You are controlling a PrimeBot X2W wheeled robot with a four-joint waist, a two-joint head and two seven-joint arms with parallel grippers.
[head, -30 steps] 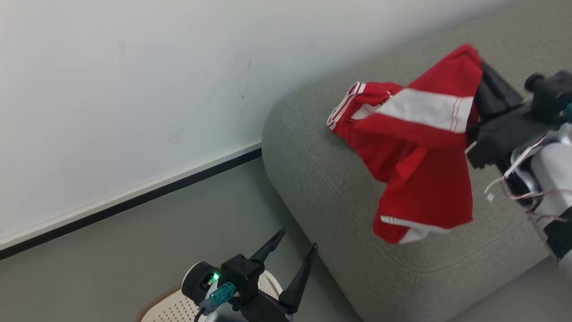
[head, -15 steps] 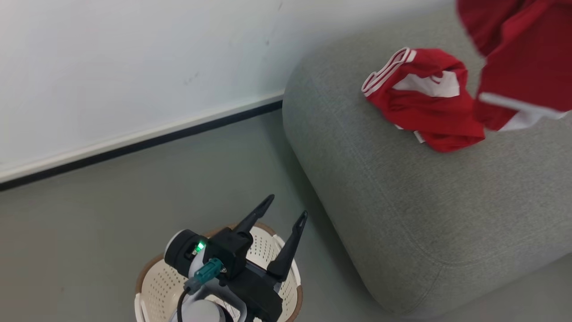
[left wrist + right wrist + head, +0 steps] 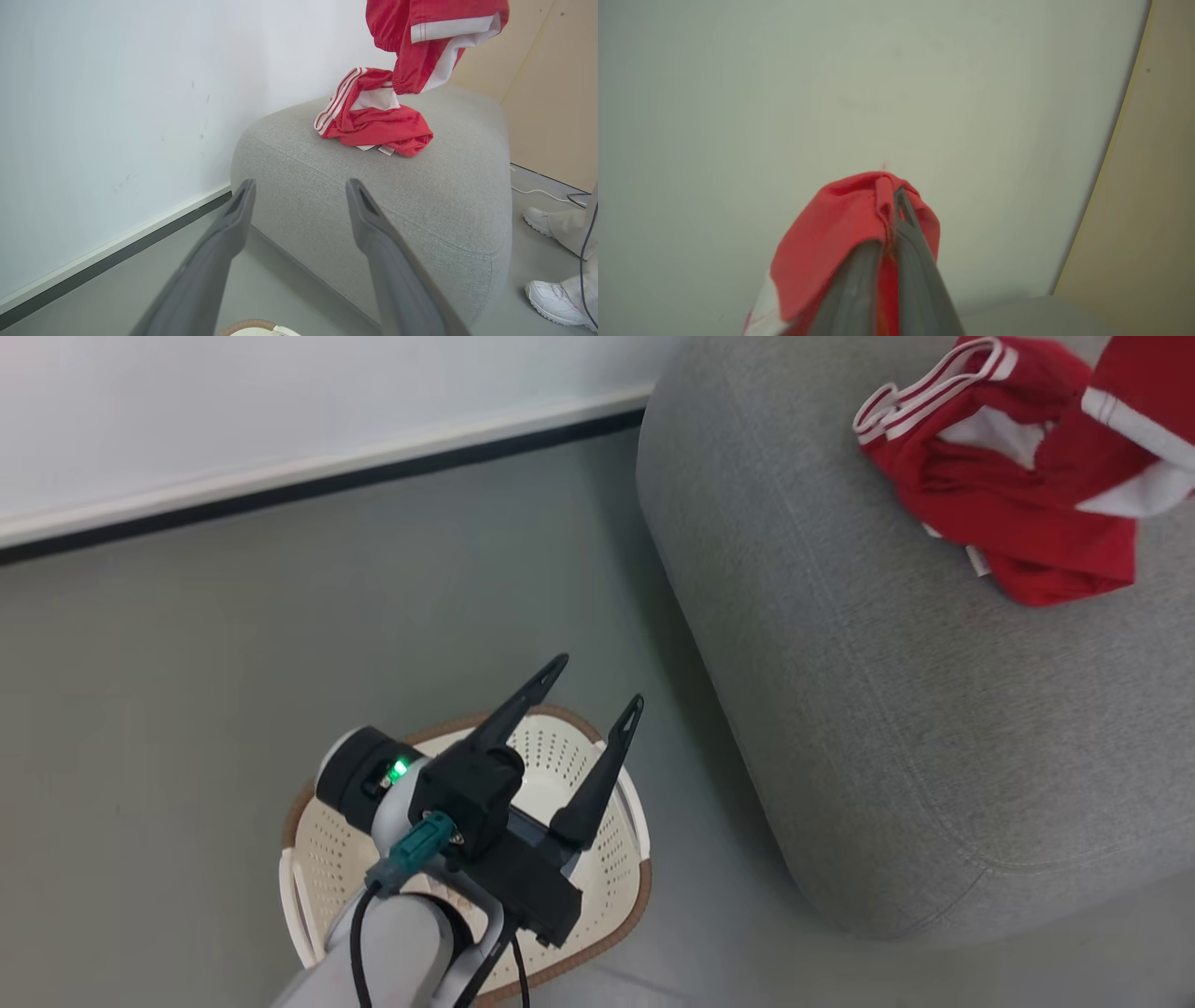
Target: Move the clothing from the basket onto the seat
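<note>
One red piece of clothing (image 3: 1008, 523) with white stripes lies crumpled on top of the grey seat (image 3: 887, 709). A second red garment (image 3: 434, 37) hangs in the air just above it, and my right gripper (image 3: 894, 196) is shut on a fold of that garment (image 3: 836, 233). Its lower hem (image 3: 1134, 439) shows at the head view's right edge. My left gripper (image 3: 597, 681) stands open over the cream basket (image 3: 299, 840), nothing between its fingers. In the left wrist view the left gripper (image 3: 301, 186) points at the seat (image 3: 420, 200) and the lying clothing (image 3: 373, 126).
The basket stands on grey floor left of the seat, near a white wall with a dark skirting strip (image 3: 327, 476). A person's white shoes (image 3: 553, 298) and a cable (image 3: 537, 190) are on the floor beyond the seat's far side.
The head camera has tipped down, bringing the basket into view. My right gripper has left that view, and the held garment has moved from in front of the lying one to its right.
</note>
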